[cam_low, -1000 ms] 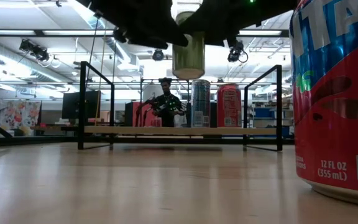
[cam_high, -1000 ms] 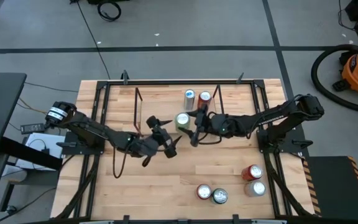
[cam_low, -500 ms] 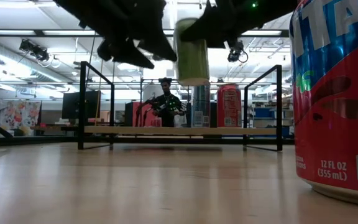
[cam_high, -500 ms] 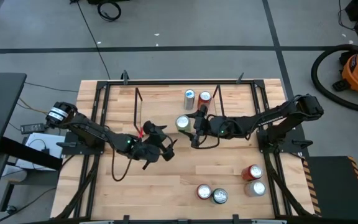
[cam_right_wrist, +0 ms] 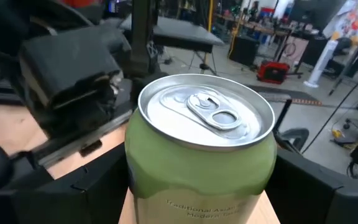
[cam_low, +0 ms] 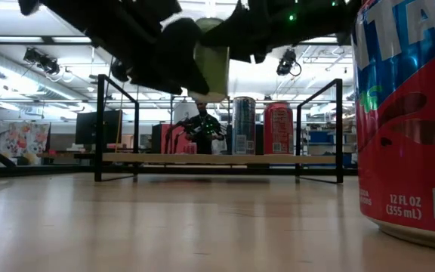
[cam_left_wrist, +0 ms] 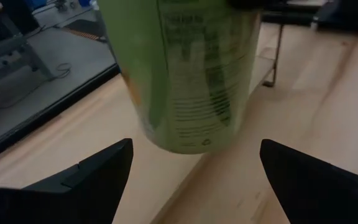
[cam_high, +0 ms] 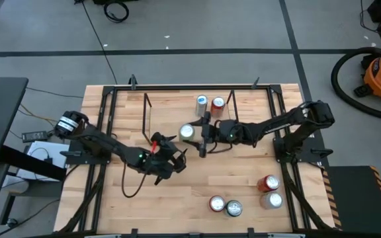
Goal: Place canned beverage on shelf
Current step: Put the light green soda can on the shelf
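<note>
Green can (cam_high: 187,132) moved left, base hidden.

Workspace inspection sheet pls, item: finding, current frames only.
Surface: light wood table edged by a black frame.
Job's things: green can held upright in the air, above the deck level of the shelf; blue can and red can stand on the shelf.
Clutter: four spare cans at the table's near right; one looms at the low view's right edge.
Grippers: right gripper shut on the green can; left gripper open, beside and below it, holding nothing.
Cables: a black cable loops under each arm; another crosses the floor.
Surroundings: orange shop vacuum with hose; person far behind the shelf.
</note>
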Controlling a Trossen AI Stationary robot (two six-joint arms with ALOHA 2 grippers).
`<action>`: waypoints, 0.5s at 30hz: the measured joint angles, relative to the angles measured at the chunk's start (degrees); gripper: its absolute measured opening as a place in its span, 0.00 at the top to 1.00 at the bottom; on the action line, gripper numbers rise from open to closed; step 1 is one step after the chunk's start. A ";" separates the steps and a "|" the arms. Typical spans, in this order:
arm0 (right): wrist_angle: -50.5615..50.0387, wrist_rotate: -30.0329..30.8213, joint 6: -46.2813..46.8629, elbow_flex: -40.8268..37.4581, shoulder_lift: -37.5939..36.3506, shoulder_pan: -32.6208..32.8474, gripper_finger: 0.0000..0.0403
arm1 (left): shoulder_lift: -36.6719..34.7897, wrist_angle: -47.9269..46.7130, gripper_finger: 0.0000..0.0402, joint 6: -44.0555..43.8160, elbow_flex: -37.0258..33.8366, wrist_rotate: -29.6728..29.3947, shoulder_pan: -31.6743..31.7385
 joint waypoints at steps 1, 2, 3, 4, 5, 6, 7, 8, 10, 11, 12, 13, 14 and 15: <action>-0.01 -0.38 0.10 0.00 0.25 -0.53 0.20 | 0.52 0.27 0.10 -0.57 0.02 0.01 0.38; 0.38 -0.88 0.39 0.00 0.72 -0.98 0.20 | 0.85 -0.39 0.10 -0.65 0.01 0.14 0.66; 0.15 -1.01 0.39 0.00 0.96 -1.35 0.20 | 1.13 -0.69 0.10 -0.55 -0.08 0.15 0.94; -0.72 -1.05 0.35 -0.02 1.00 -1.72 0.20 | 1.55 -0.22 0.10 -0.55 -0.09 0.02 1.21; -1.34 -1.04 0.34 -0.02 1.00 -2.10 0.20 | 1.91 0.05 0.10 -0.55 -0.02 0.08 1.63; -1.59 -1.04 0.34 -0.04 1.08 -2.39 0.20 | 2.07 -0.27 0.09 -0.54 -0.02 0.09 2.01; -1.28 -1.04 0.32 -0.04 1.34 -2.61 0.20 | 2.09 -0.44 0.08 -0.55 -0.04 0.21 2.38; -1.19 -0.89 0.21 -0.02 1.43 -2.84 0.20 | 2.09 -0.23 0.07 -0.66 -0.04 0.17 2.80; -0.88 -0.50 -0.33 -0.04 1.75 -3.25 0.20 | 2.38 -0.15 0.05 -0.75 0.00 -0.02 3.67; -0.16 -0.50 -0.31 -0.03 1.99 -3.49 0.20 | 2.49 -0.24 0.03 -0.76 -0.03 -0.04 4.02; -0.37 -0.49 -0.30 -0.04 1.99 -3.77 0.20 | 2.52 -0.07 0.02 -0.84 -0.07 -0.15 4.46; -0.42 -0.50 -0.29 -0.04 1.98 -4.07 0.20 | 2.50 0.29 0.01 -1.30 -0.06 -0.18 4.89; -0.43 -0.51 -0.29 -0.04 1.98 -4.40 0.20 | 2.48 0.39 0.01 -1.99 -0.02 -0.07 5.19; -0.42 -0.52 -0.27 -0.04 1.98 -4.73 0.20 | 2.48 0.32 0.01 -2.36 -0.02 -0.01 5.45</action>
